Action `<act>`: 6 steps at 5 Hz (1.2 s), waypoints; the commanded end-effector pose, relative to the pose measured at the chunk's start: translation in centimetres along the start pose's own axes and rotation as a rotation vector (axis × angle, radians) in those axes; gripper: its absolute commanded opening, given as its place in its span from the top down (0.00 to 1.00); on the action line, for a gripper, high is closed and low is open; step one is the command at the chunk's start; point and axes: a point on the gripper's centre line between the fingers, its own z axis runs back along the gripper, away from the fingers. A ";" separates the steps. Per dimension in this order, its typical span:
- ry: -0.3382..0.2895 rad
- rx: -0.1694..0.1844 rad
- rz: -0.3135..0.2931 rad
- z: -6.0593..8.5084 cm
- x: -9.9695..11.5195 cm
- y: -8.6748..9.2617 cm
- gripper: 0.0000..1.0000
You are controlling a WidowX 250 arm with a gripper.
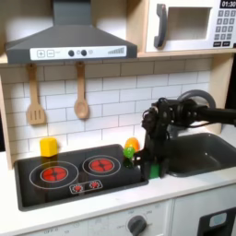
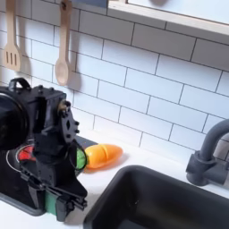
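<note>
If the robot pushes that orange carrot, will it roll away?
Probably a bit: the carrot looks rounded and tapered, so it may roll in a curve. It seems smooth plastic, likely light and slippery. It lies on the stove edge, beside the gripper.

Orange carrot toy [image 2: 102, 156] – green top, lying flat on counter between stove and sink

Toy kitchen surroundings

A yellow block [image 1: 48, 146] is standing left of the stove [image 1: 55, 172]; a spatula [image 1: 35, 97] and wooden spoon [image 1: 81, 92] are hanging on the tiles, beneath the range hood.
</note>
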 end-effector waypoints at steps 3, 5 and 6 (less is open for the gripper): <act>0.012 -0.026 -0.009 -0.2 -0.2 -0.9 1.00; 0.014 -0.030 -0.046 -0.9 -0.5 -3.2 1.00; -0.004 -0.023 -0.047 -0.7 -0.1 -3.7 1.00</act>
